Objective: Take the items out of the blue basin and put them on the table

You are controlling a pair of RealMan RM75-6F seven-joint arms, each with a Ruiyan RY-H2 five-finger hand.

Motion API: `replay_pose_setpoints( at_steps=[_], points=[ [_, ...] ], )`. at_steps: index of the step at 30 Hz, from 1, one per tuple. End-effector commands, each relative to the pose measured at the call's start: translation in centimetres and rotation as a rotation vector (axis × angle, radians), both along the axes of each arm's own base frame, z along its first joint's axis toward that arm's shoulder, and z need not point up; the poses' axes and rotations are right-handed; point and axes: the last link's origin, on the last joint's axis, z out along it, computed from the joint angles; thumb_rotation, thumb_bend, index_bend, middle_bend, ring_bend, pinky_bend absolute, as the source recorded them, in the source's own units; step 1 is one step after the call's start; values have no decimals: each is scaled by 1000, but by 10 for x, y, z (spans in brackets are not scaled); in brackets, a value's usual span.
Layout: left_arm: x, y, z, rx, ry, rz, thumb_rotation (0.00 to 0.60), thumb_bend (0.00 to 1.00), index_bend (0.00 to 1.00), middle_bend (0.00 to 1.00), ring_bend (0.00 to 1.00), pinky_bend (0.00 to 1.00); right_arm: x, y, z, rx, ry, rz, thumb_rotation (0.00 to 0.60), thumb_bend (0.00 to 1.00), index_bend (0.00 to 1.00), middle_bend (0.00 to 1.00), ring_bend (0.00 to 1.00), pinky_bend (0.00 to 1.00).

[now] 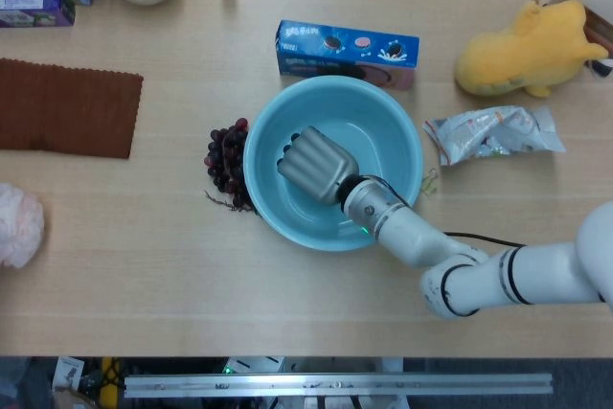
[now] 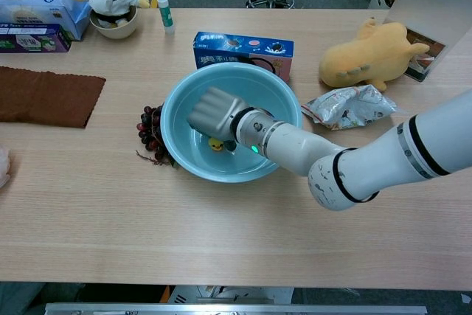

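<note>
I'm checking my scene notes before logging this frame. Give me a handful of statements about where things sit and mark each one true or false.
1. The right hand is inside the blue basin. True.
2. The grapes lie in the basin. False: they lie on the table against the basin's outer left rim.
3. The cookie box sits just behind the basin. True.
4. The yellow plush toy sits on the brown cloth. False: the toy is at the far right, the cloth at the far left.
5. A small yellow item shows under the hand in the chest view. True.
6. The silver packet lies left of the basin. False: it lies to its right.
</note>
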Motion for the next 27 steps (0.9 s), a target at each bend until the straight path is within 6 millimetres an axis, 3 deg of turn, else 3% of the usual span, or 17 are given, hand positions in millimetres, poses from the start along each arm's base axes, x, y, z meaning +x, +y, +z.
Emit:
replay_pose_setpoints(
  at_steps=[1,10,17,22,27],
  points=[
    [0,0,0,0,0,-1,600,270,194,254,233,333,2,-1,3,-7,-8,5,600,306,595,482,420,565],
    [3,1,1,1,2,-8,600,270,194,254,233,333,10,-7,27,-25,-80,-12,600,306,600,492,431,565],
    [6,2,2,6,4,-19,600,270,195,254,233,333,14,-20,76,-85,-168,-32,600,307,600,493,431,565],
    [8,1,3,6,6,-25,600,270,195,254,233,333,2,-30,115,-141,-202,-67,600,307,600,493,431,565],
    [11,3,2,2,5,-37,600,270,195,254,233,333,-25,-41,148,-207,-180,-112,600,307,600,493,431,565]
  ],
)
